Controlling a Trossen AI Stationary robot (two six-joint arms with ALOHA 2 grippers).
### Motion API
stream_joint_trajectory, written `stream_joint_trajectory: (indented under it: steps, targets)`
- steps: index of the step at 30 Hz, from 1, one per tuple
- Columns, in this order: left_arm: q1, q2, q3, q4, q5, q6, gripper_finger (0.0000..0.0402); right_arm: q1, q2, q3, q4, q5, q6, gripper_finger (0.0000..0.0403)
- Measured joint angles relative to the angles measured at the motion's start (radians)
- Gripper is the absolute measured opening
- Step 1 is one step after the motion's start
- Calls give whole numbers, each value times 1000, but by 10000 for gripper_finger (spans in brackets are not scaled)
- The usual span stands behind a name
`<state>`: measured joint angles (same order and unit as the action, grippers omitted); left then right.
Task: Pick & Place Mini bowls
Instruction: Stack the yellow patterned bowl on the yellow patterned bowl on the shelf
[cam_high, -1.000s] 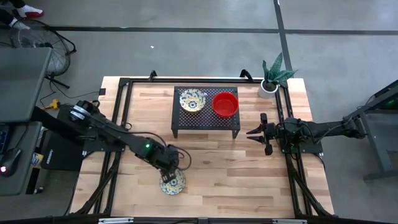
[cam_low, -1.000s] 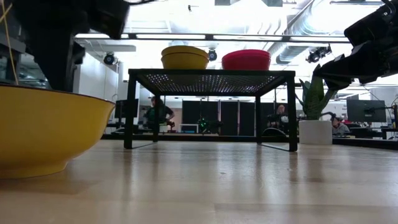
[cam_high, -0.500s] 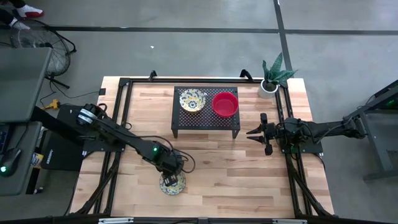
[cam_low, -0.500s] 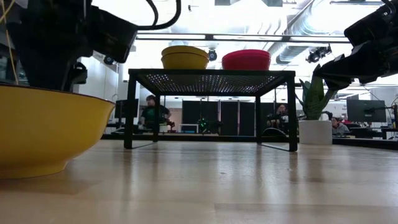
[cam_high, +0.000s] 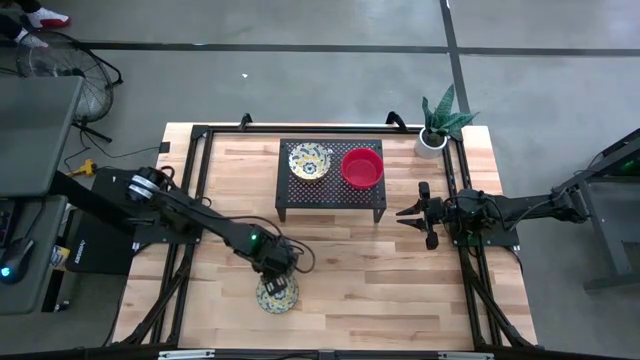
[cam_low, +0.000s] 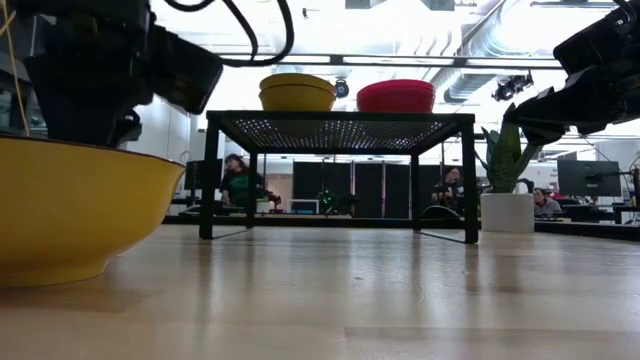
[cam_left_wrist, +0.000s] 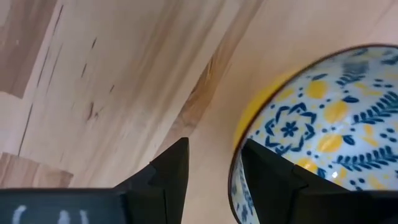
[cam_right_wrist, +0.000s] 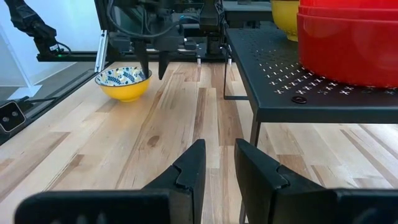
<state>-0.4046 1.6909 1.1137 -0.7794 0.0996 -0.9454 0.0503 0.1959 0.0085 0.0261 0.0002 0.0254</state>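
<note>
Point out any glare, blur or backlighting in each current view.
Low view: bright ceiling lights backlight the black rack, and the near patterned bowl is soft. Left wrist view: the left gripper looms blurred. Right wrist view: the window glares white. High view: evenly lit.

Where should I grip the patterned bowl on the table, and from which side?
Grip the patterned bowl by its thin rim, coming straight down. It sits upright and open-mouthed, so one finger can go inside and one outside the wall. The left gripper is open at its rim; the right gripper waits beside the rack.
</note>
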Motion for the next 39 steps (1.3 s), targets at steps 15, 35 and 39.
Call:
stream_joint_trajectory:
  steps: [15, 35, 39]
  targets:
    - [0, 17, 0, 15, 27, 26, 39, 0, 0, 0, 0, 0, 0, 73]
    - [86, -85, 211, -191, 37, 128, 4, 0, 0, 0, 0, 0, 0, 73]
    - [134, -98, 348, -363, 21, 187, 4, 0, 0, 0, 0, 0, 0, 73]
